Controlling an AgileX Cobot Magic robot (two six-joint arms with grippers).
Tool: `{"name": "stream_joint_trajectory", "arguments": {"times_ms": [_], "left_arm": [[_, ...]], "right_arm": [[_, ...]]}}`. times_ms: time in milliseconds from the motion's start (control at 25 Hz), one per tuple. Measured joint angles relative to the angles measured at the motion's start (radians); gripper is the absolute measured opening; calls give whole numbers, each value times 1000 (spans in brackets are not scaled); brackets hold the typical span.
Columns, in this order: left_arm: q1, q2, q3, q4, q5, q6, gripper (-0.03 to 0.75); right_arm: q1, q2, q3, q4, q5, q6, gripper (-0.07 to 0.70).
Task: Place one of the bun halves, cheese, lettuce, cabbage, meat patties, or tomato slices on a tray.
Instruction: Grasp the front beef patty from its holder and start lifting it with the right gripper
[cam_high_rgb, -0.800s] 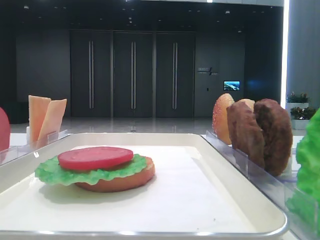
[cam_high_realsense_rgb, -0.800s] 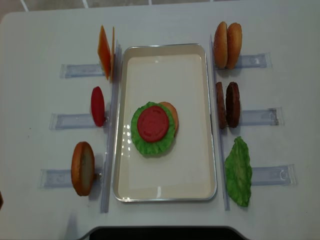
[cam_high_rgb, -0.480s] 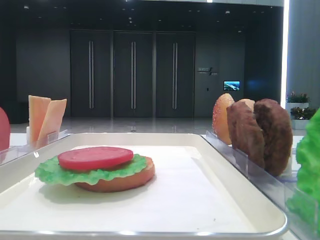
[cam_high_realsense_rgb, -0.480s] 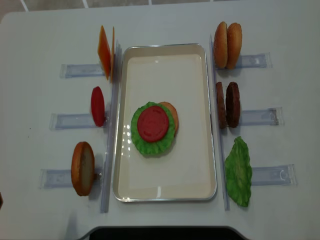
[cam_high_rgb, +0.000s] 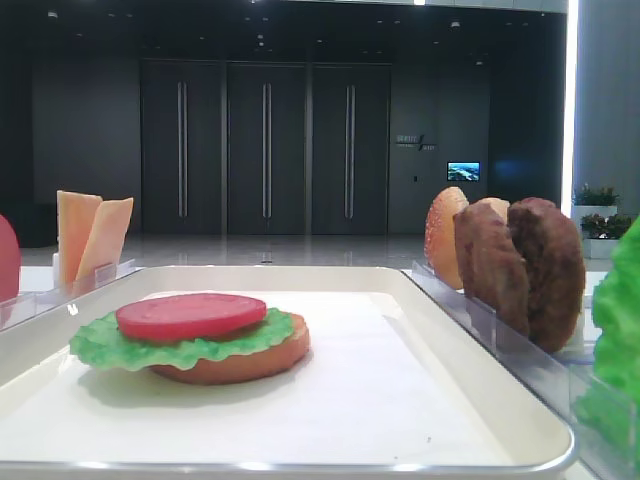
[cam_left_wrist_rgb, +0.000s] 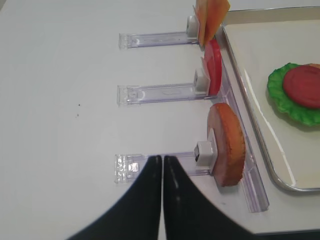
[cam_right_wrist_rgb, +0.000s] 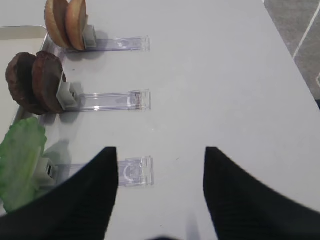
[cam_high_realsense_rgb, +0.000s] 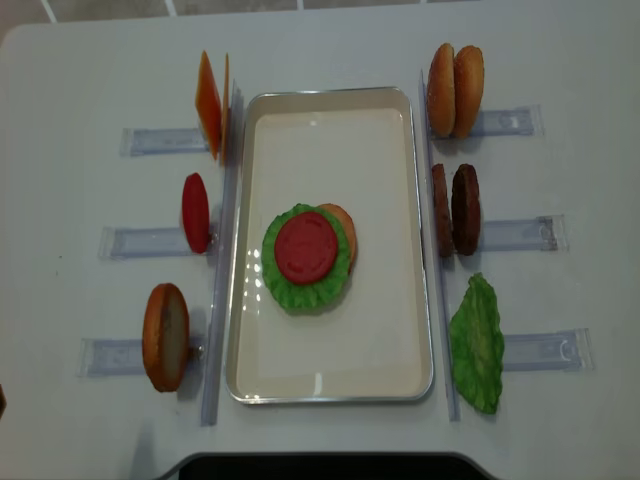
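Overhead cam; low side cam; both share tray (cam_high_realsense_rgb: 330, 385).

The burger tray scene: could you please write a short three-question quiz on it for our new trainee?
1. True or false: a tomato slice lies on top of the lettuce in the tray.
2. How many meat patties stand in the rack?
3. Which gripper has its jaws open? A) left gripper B) right gripper

Key: 1 true; 2 two; 3 B.
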Motion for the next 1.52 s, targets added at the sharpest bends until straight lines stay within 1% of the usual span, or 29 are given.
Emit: {"name": "stream_joint_trajectory", "arguments": {"times_ms": [200, 240, 320, 400, 480, 600, 720, 800, 960, 1120, 1200, 1280, 1400, 1520], "left_arm": [[0, 0, 0, 0, 0, 0, -7], [0, 0, 0, 0, 0, 0, -7], [0, 0, 0, 0, 0, 0, -7], [0, 0, 0, 0, 0, 0, -7], [0, 0, 0, 0, 0, 0, -7], [0, 0, 0, 0, 0, 0, -7], [0, 0, 0, 0, 0, 0, -7], [0, 0, 0, 0, 0, 0, -7], [0, 0, 0, 0, 0, 0, -7], [0, 0, 0, 0, 0, 0, -7], [0, 0, 0, 0, 0, 0, -7], [0, 0, 0, 0, 0, 0, -7], [0, 0, 0, 0, 0, 0, -7], [0, 0, 0, 0, 0, 0, -7]], "right_arm": [[0, 0, 0, 1, -7, 0, 370], [0, 0, -3, 5, -15, 1, 370], [0, 37, -22, 28, -47, 12, 370], [0, 165, -54, 49, -87, 20, 370], [0, 342, -99, 53, -122, 23, 370], [0, 668, -189, 32, -161, 23, 370], [0, 1025, -313, -8, -178, 23, 370], [0, 1185, -401, -18, -179, 23, 370], [0, 1408, -540, -27, -168, 26, 362], [7, 1495, -621, -31, -146, 60, 359], [41, 1507, -647, -52, -115, 84, 359], [107, 1511, -667, -83, -89, 147, 359], [261, 1513, -704, -135, -64, 285, 359], [441, 1516, -744, -180, -62, 435, 359]]}}
